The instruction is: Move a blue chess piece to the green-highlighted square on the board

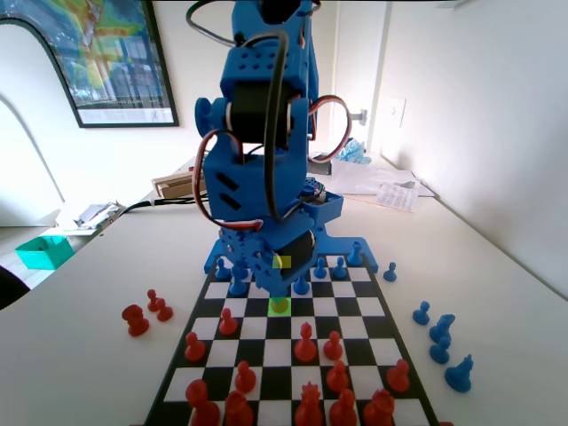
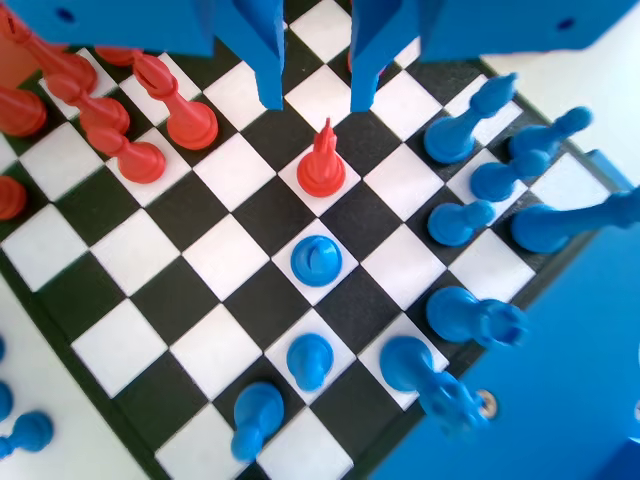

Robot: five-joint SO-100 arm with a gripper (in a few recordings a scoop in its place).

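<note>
I read no writing on anything near the tool; my gripper (image 2: 318, 85) hangs with its two squared blue plastic jaws apart and nothing between them, and below their tips in the wrist view the blue chess piece (image 2: 316, 260), smooth, round-headed and flare-based, stands upright on a white square. Between the tips and that pawn stands a glossy red piece (image 2: 322, 165) with a pointed top. In the fixed view the gripper (image 1: 279, 286) sits just above the green-highlighted square (image 1: 280, 306) of the matte checkered board (image 1: 368, 306).

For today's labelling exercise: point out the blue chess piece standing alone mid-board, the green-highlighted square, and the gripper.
blue chess piece (image 2: 316, 260), wrist view, round head.
green-highlighted square (image 1: 280, 306), fixed view, its centre.
gripper (image 2: 318, 75), wrist view, midway between fingertips.
</note>
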